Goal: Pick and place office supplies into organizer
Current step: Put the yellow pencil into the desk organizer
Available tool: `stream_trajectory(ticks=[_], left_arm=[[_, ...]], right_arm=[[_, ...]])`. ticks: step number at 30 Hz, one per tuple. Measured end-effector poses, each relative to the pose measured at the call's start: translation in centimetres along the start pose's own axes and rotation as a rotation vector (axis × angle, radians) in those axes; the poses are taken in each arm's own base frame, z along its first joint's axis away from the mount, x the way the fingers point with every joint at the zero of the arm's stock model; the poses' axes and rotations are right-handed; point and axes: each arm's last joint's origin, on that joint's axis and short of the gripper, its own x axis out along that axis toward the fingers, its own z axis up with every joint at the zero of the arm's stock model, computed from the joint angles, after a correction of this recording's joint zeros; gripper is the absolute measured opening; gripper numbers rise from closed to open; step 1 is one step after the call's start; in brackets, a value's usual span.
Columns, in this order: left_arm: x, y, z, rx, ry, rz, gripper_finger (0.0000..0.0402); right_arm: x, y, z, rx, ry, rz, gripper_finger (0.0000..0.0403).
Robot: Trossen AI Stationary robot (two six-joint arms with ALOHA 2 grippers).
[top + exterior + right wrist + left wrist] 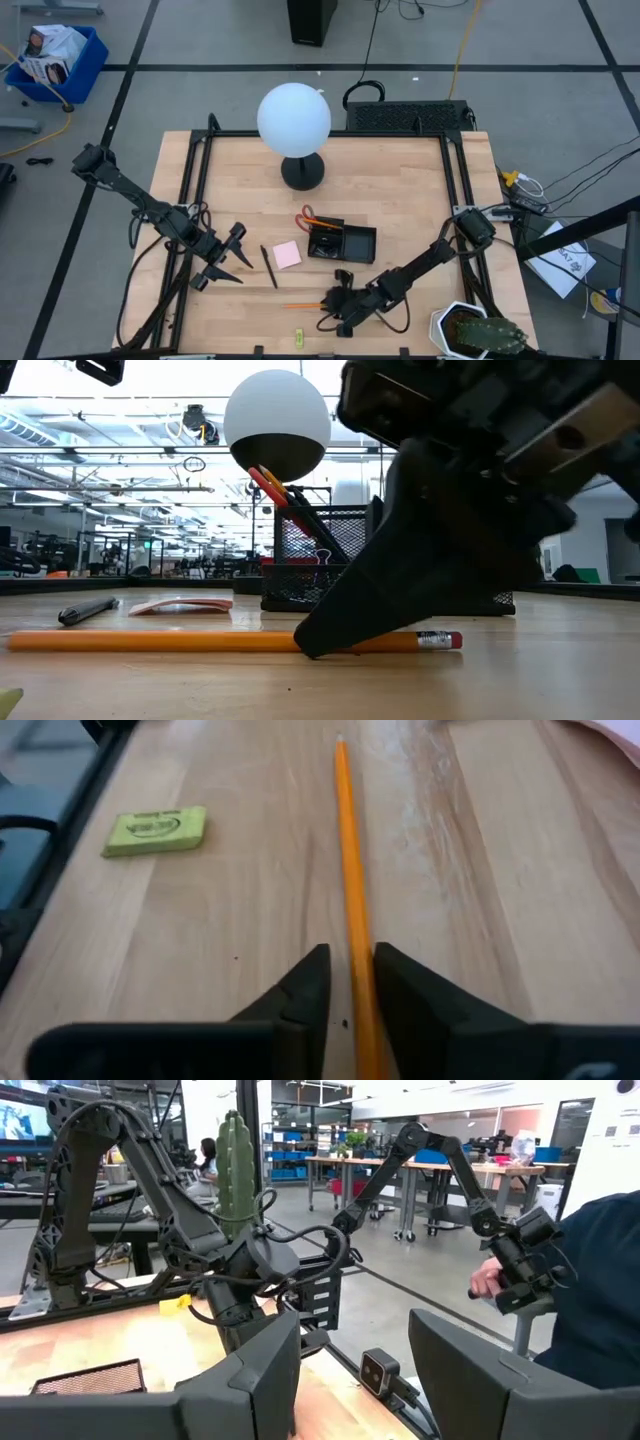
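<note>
An orange pencil point(303, 304) lies on the wooden table near its front edge; it also shows in the low view point(150, 641). My right gripper point(352, 982) is down at the table, opening around the pencil. The black organizer point(345, 243) stands at mid-table with red-handled scissors point(306, 215) sticking out at its far left corner. A pink sticky-note pad point(288, 254) and a black pen point(269, 267) lie flat to its left. A yellow-green piece point(155, 830) lies at the front edge. My left gripper point(232, 258) is open and empty, left of the pen. My right gripper has the pencil's shaft point(357, 945) between its two open fingers, nearer the eraser end point(440, 640) than the tip. The fingers slant down from the table's right and lie along the pencil. One fingertip point(312, 644) reaches the table. The pencil lies flat on the table.
A white globe lamp point(294, 118) on a round black base point(302, 172) stands behind the organizer. A potted cactus point(478, 331) sits at the front right corner. Black rails point(190, 200) run along the table's sides. A person's hand point(484, 1285) shows beyond the table.
</note>
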Motion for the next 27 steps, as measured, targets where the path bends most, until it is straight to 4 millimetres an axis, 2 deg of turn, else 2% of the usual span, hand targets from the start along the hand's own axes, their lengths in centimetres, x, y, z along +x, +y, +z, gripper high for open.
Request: stream_trajectory(ticks=[5,12,16,22,27], left_arm=[[0.0,0.0,0.0,0.006,-0.002,0.008,0.0195],[0.0,0.0,0.0,0.005,-0.002,0.008,0.0195],[0.0,0.0,0.0,0.005,-0.002,0.008,0.0196],[0.0,0.1,0.0,0.0,-0.003,0.033,0.0196],[0.0,0.1,0.1,-0.001,-0.003,0.034,0.0196]], right_arm=[[-0.2,-1.3,-2.7,0.027,-0.091,0.037,0.0107],[-1.0,-3.3,-6.4,-0.005,-0.105,0.037,0.0096],[-0.6,-3.0,-6.6,-0.053,-0.109,0.024,0.0084],[1.8,-1.4,-6.3,-0.141,-0.158,0.006,0.0074],[2.2,-1.7,-7.1,-0.132,-0.117,0.023,0.0072]])
